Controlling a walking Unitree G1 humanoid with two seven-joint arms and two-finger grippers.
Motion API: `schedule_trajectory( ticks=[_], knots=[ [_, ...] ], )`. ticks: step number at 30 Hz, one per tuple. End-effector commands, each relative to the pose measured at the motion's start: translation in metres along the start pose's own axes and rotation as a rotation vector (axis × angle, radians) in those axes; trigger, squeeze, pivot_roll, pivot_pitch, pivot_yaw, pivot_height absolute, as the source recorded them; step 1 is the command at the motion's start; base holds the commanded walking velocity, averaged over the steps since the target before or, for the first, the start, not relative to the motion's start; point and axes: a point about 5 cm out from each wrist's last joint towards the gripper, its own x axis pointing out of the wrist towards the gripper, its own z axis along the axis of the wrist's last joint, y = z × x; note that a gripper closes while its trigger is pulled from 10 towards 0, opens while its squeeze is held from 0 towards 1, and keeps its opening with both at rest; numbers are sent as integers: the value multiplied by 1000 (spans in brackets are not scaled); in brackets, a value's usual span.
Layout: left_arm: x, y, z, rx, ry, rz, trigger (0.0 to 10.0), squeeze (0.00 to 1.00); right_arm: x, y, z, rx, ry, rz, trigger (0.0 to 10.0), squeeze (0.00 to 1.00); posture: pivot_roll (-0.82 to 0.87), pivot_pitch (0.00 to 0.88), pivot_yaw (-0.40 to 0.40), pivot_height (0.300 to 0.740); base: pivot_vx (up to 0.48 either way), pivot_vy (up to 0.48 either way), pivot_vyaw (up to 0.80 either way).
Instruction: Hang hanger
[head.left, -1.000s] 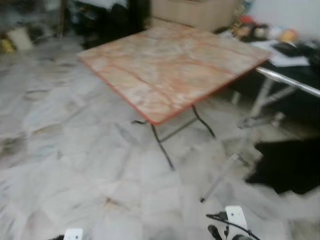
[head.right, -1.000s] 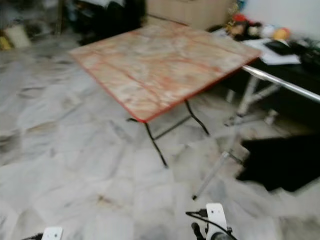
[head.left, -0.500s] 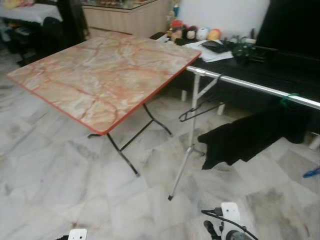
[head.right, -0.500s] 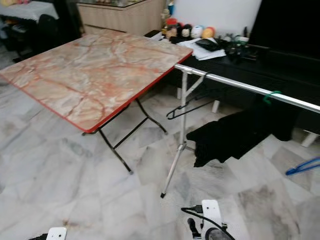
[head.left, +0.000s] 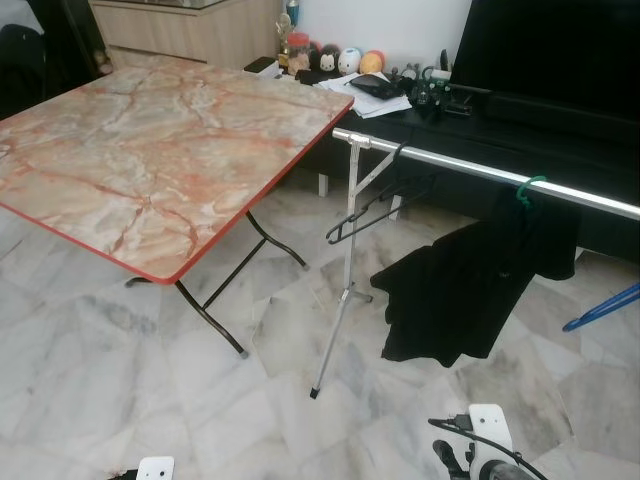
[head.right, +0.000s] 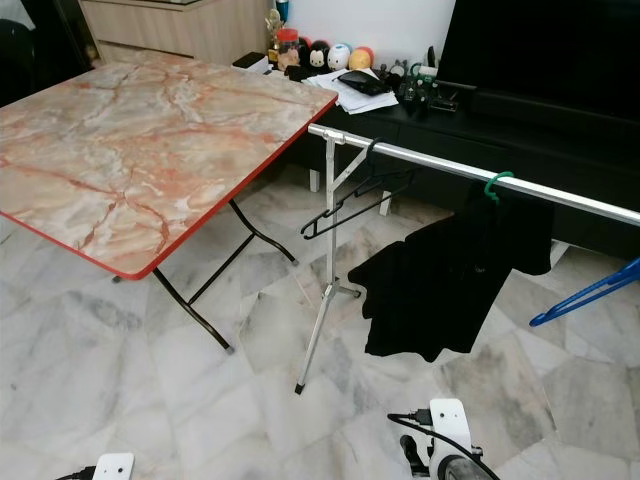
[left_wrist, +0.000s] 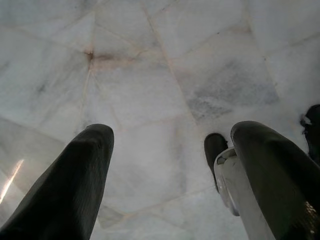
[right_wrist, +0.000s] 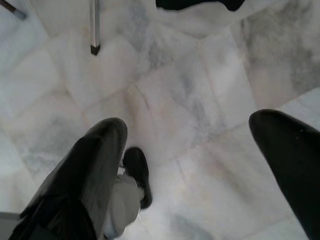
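Note:
A silver clothes rail (head.left: 470, 166) runs across the right half of the eye views. An empty black hanger (head.left: 372, 208) hangs near the rail's left end. Further right, a green hanger hook (head.left: 530, 186) carries a black garment (head.left: 465, 290) that droops toward the floor. A blue hanger (head.left: 604, 309) hangs at the far right edge. Both arms hang low. My left gripper (left_wrist: 172, 137) is open over bare marble tiles. My right gripper (right_wrist: 189, 126) is open too, nothing between its fingers, with the rail's foot (right_wrist: 94, 49) ahead of it.
A folding table (head.left: 140, 170) with a marbled orange top and thin black legs stands to the left of the rail. A low black cabinet (head.left: 585, 135) with clutter and a dark screen runs behind the rail. The rail's slanted leg (head.left: 330, 335) reaches the tiles ahead.
The camera has swung right and steadied: the table has slid left in the picture, while the rail, the hangers and the garment have come further into view. The arms still hang low.

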Motion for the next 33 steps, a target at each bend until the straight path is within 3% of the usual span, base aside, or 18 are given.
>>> schedule_trajectory(
  ticks=[1,2,5,14,19,21,29,33],
  knots=[
    [0,2,-1,-29,16,9,10000,0,0,1,-4,9,7,0,10000,0,-132,0,14,740,0,0,-738],
    [0,4,0,-36,13,12,10000,0,0,4,-4,7,7,4,10000,0,-133,0,15,740,0,0,-738],
    [0,26,8,-22,-3,31,10000,0,1,10,-4,6,7,12,10000,0,-136,0,18,740,0,0,-738],
    [0,29,9,-19,-3,30,10000,0,3,21,-3,16,5,21,10000,0,-133,0,23,740,0,0,-738],
    [-1,7,-3,-7,9,5,10000,0,3,21,-3,16,4,23,10000,0,-133,0,28,740,0,0,-738],
    [-1,-4,-4,-4,9,-7,10000,0,2,13,-2,18,2,15,10000,0,-134,0,30,740,0,0,-738],
    [-2,-15,-11,2,16,-20,10000,0,0,4,-2,21,3,6,10000,0,-131,0,35,740,0,0,-738],
    [-4,-15,-16,3,22,-18,10000,0,1,14,-7,16,10,22,10000,0,-133,0,38,740,0,0,-738]
  ],
)
